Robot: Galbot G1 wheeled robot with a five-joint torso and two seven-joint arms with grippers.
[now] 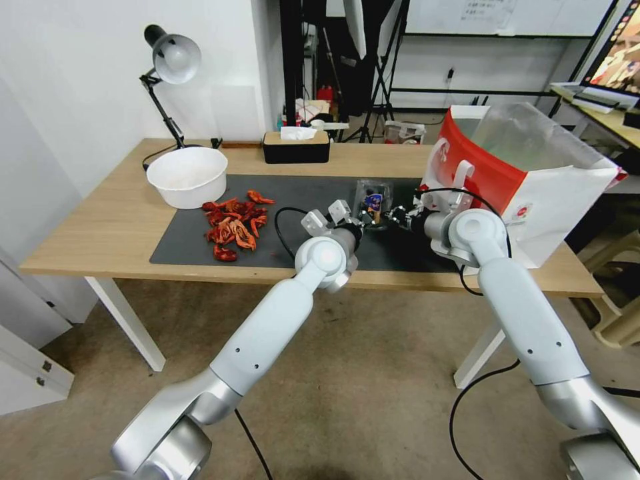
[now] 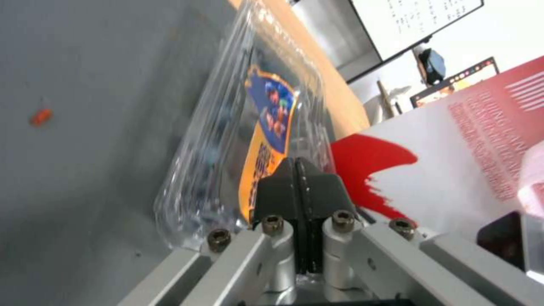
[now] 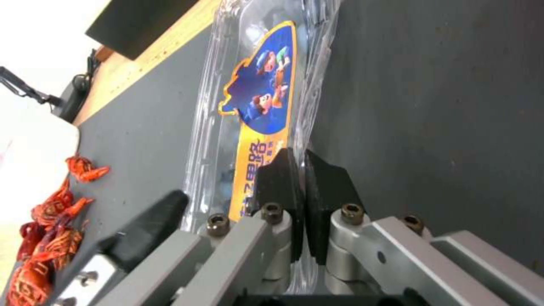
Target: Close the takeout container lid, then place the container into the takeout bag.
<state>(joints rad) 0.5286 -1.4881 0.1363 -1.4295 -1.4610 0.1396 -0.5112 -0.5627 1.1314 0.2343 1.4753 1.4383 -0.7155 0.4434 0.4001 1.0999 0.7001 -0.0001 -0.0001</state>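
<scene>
On the desk: a dark mat (image 1: 200,247) covers the middle.
Takeout bag (image 1: 533,193): stands open at the right end, partly behind the right arm.
Takeout container (image 1: 371,200): on the mat just left of the bag, lid (image 3: 258,102) down over it; contents hard to make out behind a blue and yellow label.
Left gripper (image 2: 296,170): fingers pressed together on the container's edge.
Right gripper (image 3: 297,170): pinching the clear rim from the opposite side.
</scene>
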